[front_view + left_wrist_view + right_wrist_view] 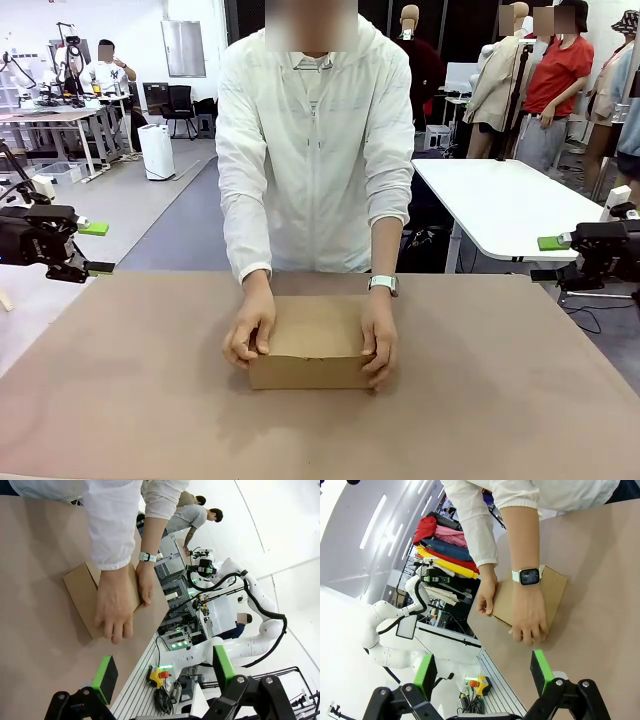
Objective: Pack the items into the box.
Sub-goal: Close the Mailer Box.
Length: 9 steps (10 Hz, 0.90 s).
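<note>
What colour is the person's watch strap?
Pale mint green; the watch shows best in the right wrist view.

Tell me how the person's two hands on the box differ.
The hand with the watch lies along one end of the box, fingers curling down over the front corner; the bare-wristed hand grips the opposite end, its fingers curled against the side. The watch hand's sleeve is pushed up the forearm; the other sleeve reaches the wrist. Both rest on the closed box, one at each end.

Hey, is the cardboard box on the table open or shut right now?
Shut. The cardboard box has its lid flap lying flat on top, and the person's hands press on both its sides.
</note>
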### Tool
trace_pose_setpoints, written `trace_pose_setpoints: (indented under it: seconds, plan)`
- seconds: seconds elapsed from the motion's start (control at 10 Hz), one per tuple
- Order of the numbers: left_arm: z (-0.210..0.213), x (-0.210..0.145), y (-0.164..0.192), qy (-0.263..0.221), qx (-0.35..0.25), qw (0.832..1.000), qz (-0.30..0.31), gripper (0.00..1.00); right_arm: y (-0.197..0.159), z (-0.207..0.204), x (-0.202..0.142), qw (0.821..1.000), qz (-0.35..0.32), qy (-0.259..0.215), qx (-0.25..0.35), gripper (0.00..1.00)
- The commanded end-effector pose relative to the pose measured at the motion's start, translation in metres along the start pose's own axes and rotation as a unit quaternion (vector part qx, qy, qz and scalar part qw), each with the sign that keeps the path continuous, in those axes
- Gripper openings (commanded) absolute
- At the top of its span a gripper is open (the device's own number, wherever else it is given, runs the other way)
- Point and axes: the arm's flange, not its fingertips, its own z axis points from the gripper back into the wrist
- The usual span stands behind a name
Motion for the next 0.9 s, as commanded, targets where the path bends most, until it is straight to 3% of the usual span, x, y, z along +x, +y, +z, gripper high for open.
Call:
trace_pose_setpoints:
  seconds: [0.0,0.8]
  plan:
    - [0.0018,-0.0014,-0.0019,-0.001,-0.008,1.000,-0.009,1.00,0.0018,0.0014,-0.0001,1.000,0.001,-0.003,0.007,1.00]
    - [0.0018,-0.0014,-0.0019,-0.001,-0.008,1.000,-0.009,1.00,0.0000,0.0000,0.0000,1.000,0.000,0.000,0.000,1.00]
